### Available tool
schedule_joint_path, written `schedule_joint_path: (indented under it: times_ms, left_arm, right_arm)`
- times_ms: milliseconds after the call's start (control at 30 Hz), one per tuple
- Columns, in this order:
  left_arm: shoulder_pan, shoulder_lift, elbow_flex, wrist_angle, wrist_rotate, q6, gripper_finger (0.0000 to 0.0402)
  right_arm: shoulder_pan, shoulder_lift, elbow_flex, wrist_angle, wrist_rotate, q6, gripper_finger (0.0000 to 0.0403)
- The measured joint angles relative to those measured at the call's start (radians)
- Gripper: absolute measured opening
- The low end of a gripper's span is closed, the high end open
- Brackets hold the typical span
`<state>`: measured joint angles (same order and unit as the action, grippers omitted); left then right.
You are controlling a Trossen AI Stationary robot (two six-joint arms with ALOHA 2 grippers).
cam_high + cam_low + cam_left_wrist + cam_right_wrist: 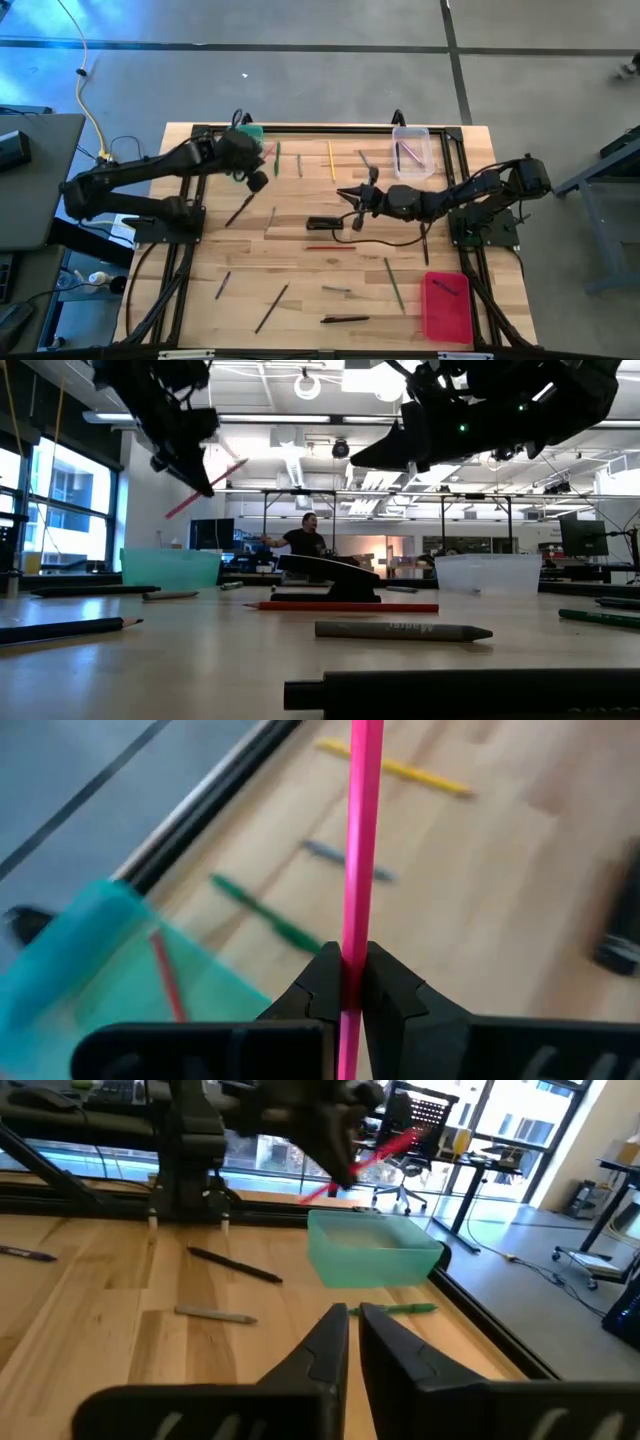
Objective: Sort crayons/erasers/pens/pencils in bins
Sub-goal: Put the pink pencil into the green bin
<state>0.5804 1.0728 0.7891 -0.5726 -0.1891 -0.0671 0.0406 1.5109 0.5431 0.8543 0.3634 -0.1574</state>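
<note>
left pincer (345, 982) pinches pink pencil (360, 840).

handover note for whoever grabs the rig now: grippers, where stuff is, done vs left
Left gripper: shut on a pink pencil, held in the air beside the green bin at the table's far left.
Right gripper: nearly shut, nothing between the fingers, hovering mid-table above the wood.
Done: green bin holds at least one red pencil; clear bin far right and red bin near right each hold an item or two.
Left: drop the pink pencil in the green bin; many pens and pencils are loose on the table, including a yellow pencil and a long red pencil.
</note>
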Motion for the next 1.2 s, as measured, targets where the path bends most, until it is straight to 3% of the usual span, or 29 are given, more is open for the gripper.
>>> schedule_joint_path:
  times_ms: [267,467,1067,1200]
  left_arm:
    - [0.296,0.153,0.000,0.068,0.076,0.023,0.0004]
    - [0.436,0.275,0.000,0.119,0.140,0.037,0.0004]
    - [0.494,0.389,0.009,0.068,0.159,0.073,0.0004]
    - [0.494,0.395,0.020,0.068,0.160,0.063,0.0021]
  right_arm:
    - [0.021,0.000,0.000,0.000,-0.001,-0.006,0.0004]
    - [0.021,0.000,0.000,0.000,-0.001,-0.008,0.0001]
    - [0.020,0.000,0.000,0.000,-0.003,-0.026,0.0000]
    - [0.020,0.000,0.000,0.000,-0.003,-0.026,0.0000]
